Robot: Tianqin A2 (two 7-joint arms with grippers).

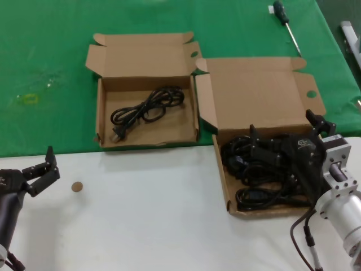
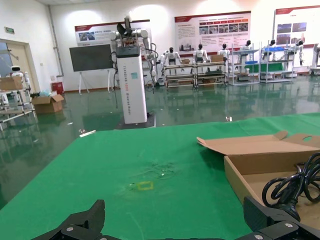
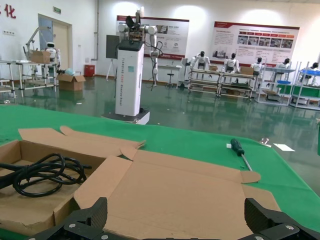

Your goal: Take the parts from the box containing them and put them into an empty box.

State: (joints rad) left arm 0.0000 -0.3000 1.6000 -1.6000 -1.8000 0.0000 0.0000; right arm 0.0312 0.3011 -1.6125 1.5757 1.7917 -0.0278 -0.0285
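Seen from the head camera, the right hand (image 1: 287, 148) hangs low over the pile of cords (image 1: 256, 169) in the tall-lidded box (image 1: 256, 96) at the counter's (image 1: 146, 214) near right, its dark body hiding part of the pile; whether its fingers touch or grip a cord cannot be told from that view. The right wrist camera shows what the head view does not: the two fingertips (image 3: 87, 217) stand wide apart, and between them lies only that box's open lid (image 3: 170, 195), with a screwdriver (image 3: 240, 152) on the green cloth (image 3: 200, 142) beyond. One cord (image 1: 148, 106) lies coiled in the short-lidded box (image 1: 144, 56) to the left, just beside the first. The left hand (image 1: 40, 172) waits at the counter's near left, spread open and empty, close to a small brown disc (image 1: 77, 186); its wrist camera catches the coiled cord's loop (image 2: 292, 185) at the box edge.
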